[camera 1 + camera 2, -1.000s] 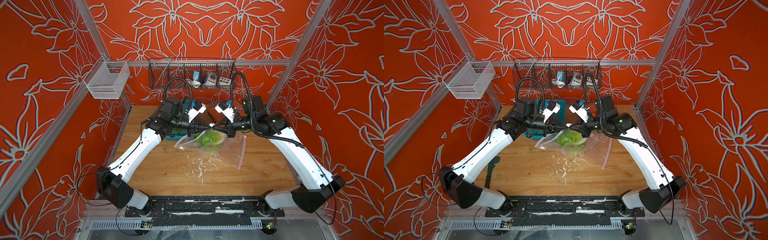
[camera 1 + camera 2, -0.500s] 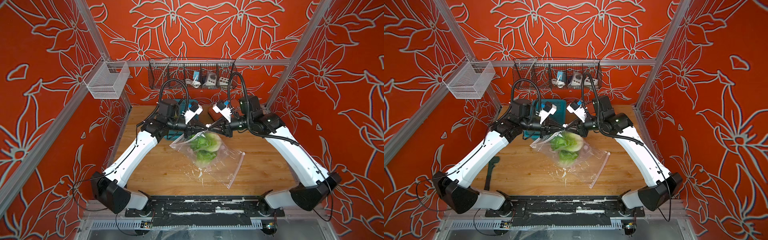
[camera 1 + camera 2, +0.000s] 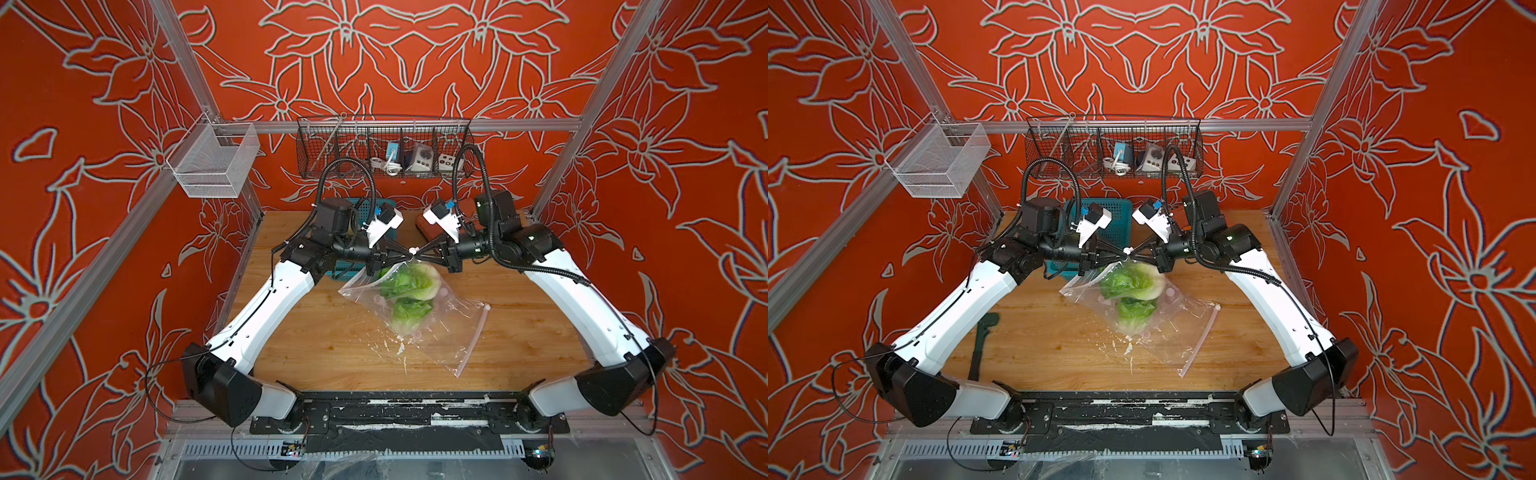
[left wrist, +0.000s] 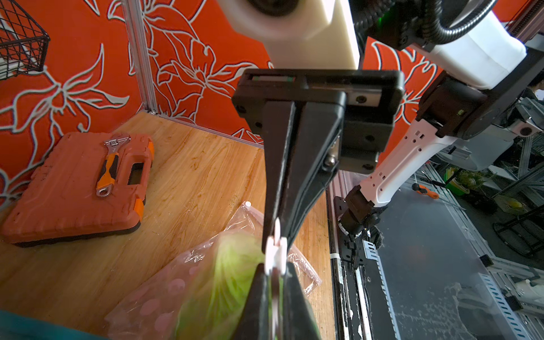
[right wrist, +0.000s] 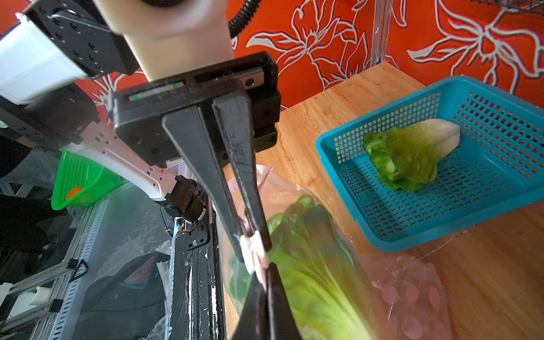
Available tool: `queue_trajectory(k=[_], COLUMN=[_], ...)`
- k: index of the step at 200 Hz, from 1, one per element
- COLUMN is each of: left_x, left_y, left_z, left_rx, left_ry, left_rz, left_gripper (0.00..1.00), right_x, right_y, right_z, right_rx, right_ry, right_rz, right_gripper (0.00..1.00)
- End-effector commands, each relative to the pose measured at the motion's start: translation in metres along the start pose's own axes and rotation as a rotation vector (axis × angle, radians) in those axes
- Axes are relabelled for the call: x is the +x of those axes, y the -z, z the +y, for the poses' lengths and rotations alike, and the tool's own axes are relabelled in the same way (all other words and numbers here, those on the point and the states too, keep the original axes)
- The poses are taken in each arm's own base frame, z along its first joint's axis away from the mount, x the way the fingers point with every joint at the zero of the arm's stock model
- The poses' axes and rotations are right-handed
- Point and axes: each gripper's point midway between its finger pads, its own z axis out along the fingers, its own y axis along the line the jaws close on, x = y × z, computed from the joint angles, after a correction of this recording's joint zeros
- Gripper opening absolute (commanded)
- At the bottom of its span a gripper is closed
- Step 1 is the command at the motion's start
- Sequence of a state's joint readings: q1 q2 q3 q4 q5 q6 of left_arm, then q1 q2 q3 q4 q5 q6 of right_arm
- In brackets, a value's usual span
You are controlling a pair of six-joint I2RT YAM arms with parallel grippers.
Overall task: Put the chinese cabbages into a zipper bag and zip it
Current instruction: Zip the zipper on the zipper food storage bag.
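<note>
While the zipper bag (image 3: 453,336) holds cabbages (image 3: 409,284), the basket (image 5: 447,212) holds one cabbage (image 5: 412,153).

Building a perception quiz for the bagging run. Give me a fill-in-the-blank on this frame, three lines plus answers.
1. One chinese cabbage lies unbagged in the teal ____.
2. The zipper bag holds ____ cabbages.
3. The left gripper and right gripper are both ____ on the bag's zipper edge.
Missing words: basket; two; shut.
</note>
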State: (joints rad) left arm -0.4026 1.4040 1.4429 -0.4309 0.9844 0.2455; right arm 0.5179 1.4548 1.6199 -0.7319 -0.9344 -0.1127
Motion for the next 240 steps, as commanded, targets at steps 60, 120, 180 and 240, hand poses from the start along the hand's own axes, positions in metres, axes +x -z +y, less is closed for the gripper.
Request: queue_trajectory(k=[60, 120, 180, 240], left_x=[-0.013, -0.020, -0.020, -0.015], left_y=[-0.006, -0.008, -0.007, 0.002], left_z=[-0.005, -0.003, -0.001, 0.006], left_rx=[0.059, 0.067, 0.057, 0.035], left_ry=[0.003, 0.002, 0.011, 0.014], left_rz=[-0.038, -0.053, -0.054, -0.054], left_gripper=[0.32, 0.27, 0.14, 0.07], right_x=[-0.001, 0.000, 0.002, -0.004], right_y=[-0.003, -0.004, -0.004, 0.003], right_z=[0.000, -0.001, -0.003, -0.006], right_rx=[-0.020, -0.020, -0.013, 0.016], right_ry=[0.016, 0.015, 0.016, 0.017], right_rz=[-0.011, -0.008, -0.005, -0.060], right_gripper=[0.00, 0.00, 0.00, 0.00])
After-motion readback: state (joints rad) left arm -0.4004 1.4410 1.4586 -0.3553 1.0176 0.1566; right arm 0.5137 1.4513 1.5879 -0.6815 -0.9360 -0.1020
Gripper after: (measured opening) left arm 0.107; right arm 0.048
